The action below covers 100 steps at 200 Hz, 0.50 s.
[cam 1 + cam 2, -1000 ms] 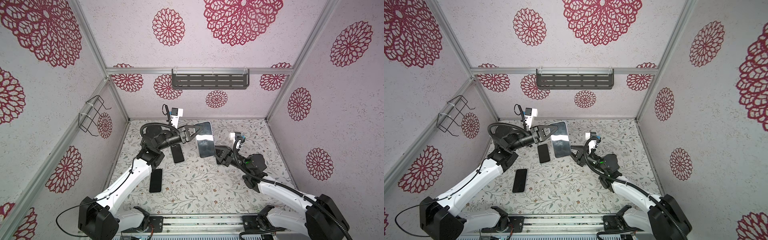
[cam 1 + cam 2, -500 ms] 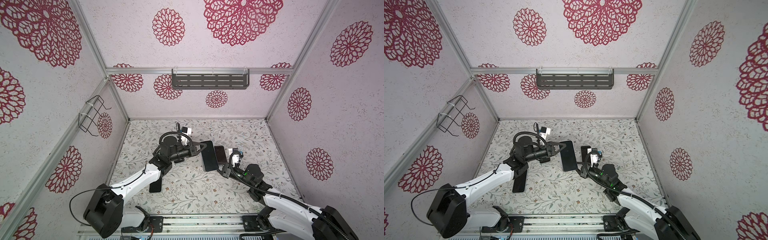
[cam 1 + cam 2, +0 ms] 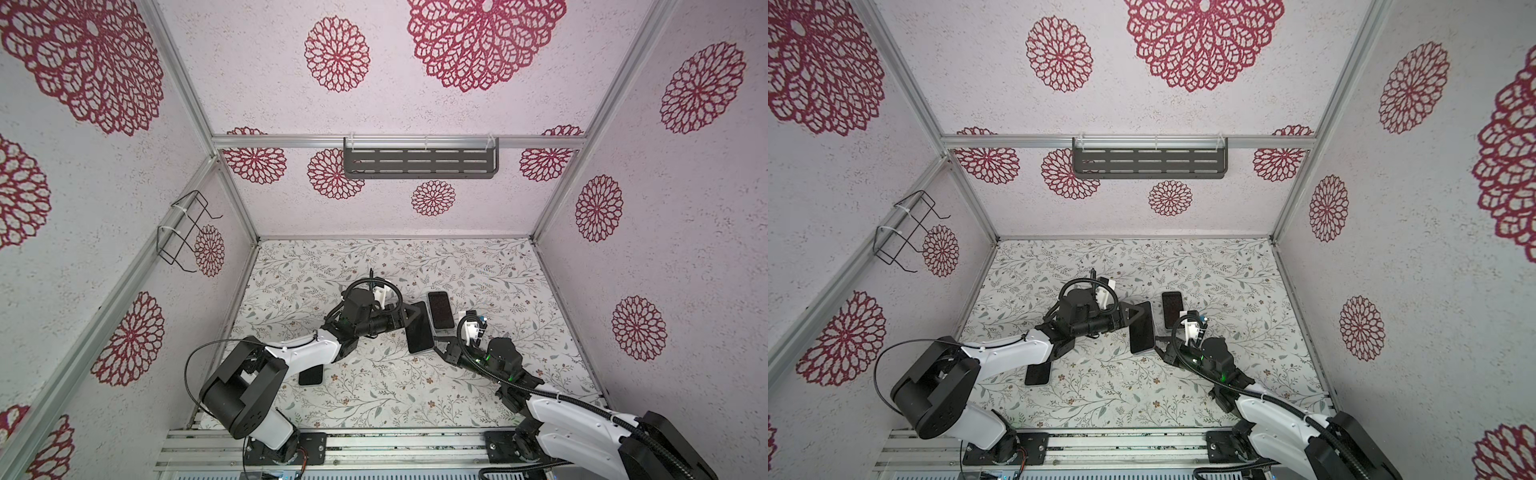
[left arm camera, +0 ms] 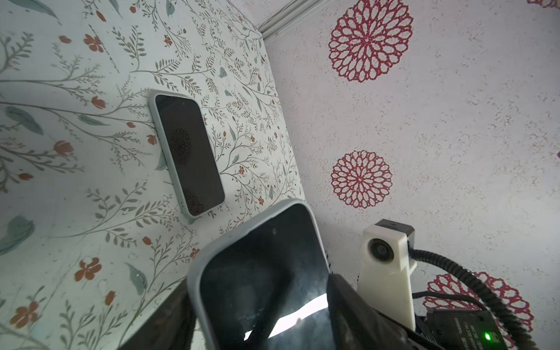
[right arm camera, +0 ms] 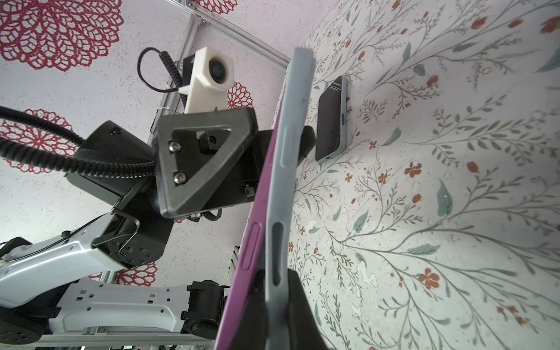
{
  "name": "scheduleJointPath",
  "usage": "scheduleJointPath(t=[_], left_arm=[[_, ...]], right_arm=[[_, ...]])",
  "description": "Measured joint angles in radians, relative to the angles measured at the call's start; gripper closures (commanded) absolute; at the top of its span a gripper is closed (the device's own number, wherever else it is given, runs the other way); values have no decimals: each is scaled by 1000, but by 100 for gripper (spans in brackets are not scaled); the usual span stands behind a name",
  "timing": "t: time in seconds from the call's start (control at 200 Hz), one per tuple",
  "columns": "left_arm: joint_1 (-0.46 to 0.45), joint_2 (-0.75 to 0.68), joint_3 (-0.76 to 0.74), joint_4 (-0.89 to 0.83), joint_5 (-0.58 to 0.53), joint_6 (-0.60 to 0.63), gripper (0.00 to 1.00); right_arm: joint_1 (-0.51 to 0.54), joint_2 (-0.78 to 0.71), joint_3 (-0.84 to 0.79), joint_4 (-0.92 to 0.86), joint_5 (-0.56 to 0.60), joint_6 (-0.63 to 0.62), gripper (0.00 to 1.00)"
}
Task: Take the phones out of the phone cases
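Note:
A purple phone (image 5: 251, 242) sits in a grey phone case (image 5: 291, 151), held on edge above the table in both top views (image 3: 417, 328) (image 3: 1141, 328). At the near end the phone's edge stands apart from the case's rim. My right gripper (image 5: 275, 303) is shut on the case's lower end, seen in the top views too (image 3: 440, 347) (image 3: 1160, 351). My left gripper (image 4: 260, 318) is open, one finger on each side of the phone's dark screen (image 4: 263, 272). In the right wrist view its triangular finger (image 5: 206, 163) stands a little off the phone.
A second phone in a pale case (image 3: 441, 316) (image 3: 1172, 309) (image 4: 188, 154) (image 5: 331, 121) lies flat on the floral table just behind the held one. A dark phone (image 3: 311, 376) (image 3: 1038, 374) lies partly under my left arm. A grey shelf (image 3: 419, 162) hangs on the back wall.
Both arms brought the cased phone down and toward the front. My left gripper, shut on the phone before, has opened its jaws. The right gripper stayed shut on the case.

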Motion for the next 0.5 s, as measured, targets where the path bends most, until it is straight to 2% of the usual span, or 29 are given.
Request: scheduleJointPath(t=[0.11,0.5], left_arm=[[-4,0,0,1,-26,6,20],[-79,0,13,-150,-156,87,19]], right_arm=[[0,4,-3,-2,16,16,100],[0,75,-47,-9,41,61,100]])
